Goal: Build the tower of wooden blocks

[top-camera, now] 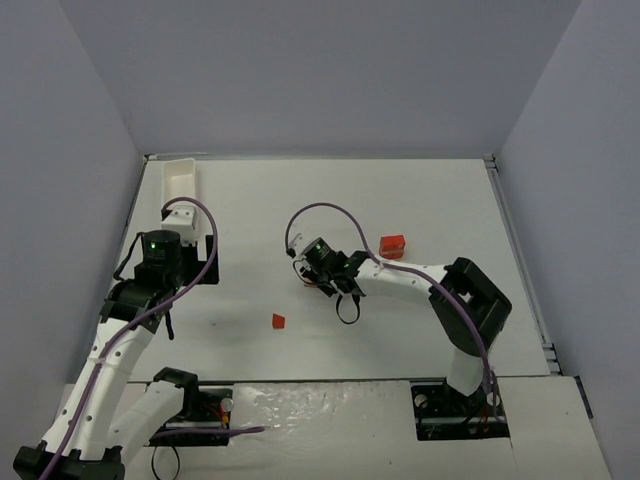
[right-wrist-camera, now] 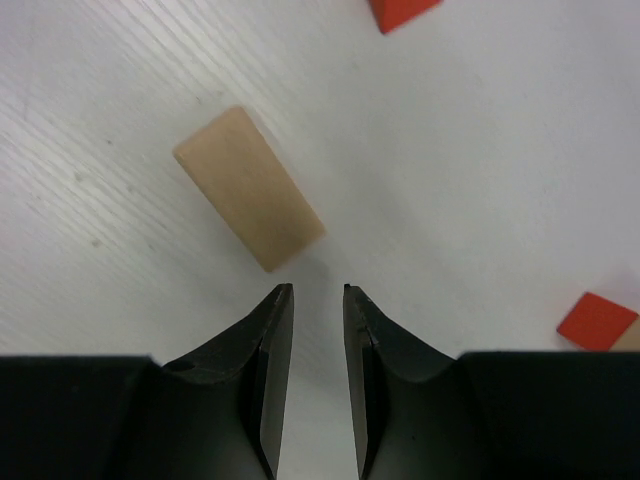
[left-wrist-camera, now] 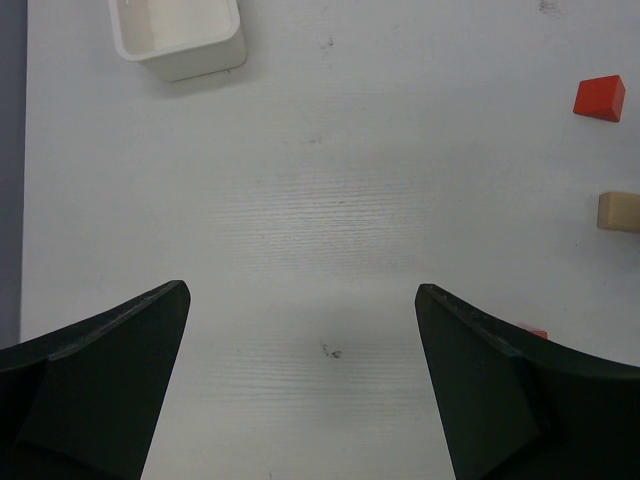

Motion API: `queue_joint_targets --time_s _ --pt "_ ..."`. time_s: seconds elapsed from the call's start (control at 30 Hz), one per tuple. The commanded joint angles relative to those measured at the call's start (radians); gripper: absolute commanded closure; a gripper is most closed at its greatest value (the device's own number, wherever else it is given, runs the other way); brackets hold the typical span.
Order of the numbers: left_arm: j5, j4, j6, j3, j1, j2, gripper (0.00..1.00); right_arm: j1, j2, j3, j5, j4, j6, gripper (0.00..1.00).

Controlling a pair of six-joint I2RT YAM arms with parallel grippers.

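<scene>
Wood block tower isn't stacked yet. Top view: red cube (top-camera: 392,245) right of centre, small red piece (top-camera: 278,321) lower centre, well apart. Left wrist: left gripper (left-wrist-camera: 302,288) spread wide, empty. Right wrist: right gripper (right-wrist-camera: 318,290) all but clenched, gripping nothing, tan block (right-wrist-camera: 250,188) just beyond its tips.

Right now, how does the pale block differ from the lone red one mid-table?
The tan block is pale and slab-shaped; the lone red block is bright red and compact. The tan block lies just ahead of the nearly shut jaws of the right arm; the red block sits apart from both arms. Both rest on the table, ungripped.
</scene>
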Motion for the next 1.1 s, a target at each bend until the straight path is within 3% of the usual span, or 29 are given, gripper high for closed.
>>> queue_joint_targets --time_s 0.0,0.1,0.23,0.4,0.5,0.73,1.07 --pt "0.008 0.050 0.006 0.009 0.003 -0.007 0.05 -0.079 -0.201 -0.055 0.032 -0.007 0.001 0.76" --pt "0.007 0.049 0.006 0.010 0.001 -0.008 0.05 -0.085 -0.272 -0.058 0.028 -0.007 0.127 0.69" --pt "0.005 0.049 0.006 0.009 0.003 -0.006 0.05 -0.059 -0.322 -0.050 0.066 -0.006 0.349 0.44" --pt "0.007 0.048 0.006 0.008 0.001 -0.008 0.05 0.026 -0.275 -0.036 0.198 -0.005 0.618 0.23" --pt "0.002 0.046 0.005 0.008 0.003 -0.010 0.05 0.073 -0.213 -0.016 0.286 -0.005 0.765 0.17" --pt "-0.001 0.045 0.007 0.007 0.002 -0.021 0.05 0.142 -0.071 0.042 0.396 -0.007 0.950 0.19" --pt "-0.001 0.045 0.008 0.007 0.003 -0.033 0.05 0.145 0.044 0.095 0.476 -0.015 1.026 0.29"
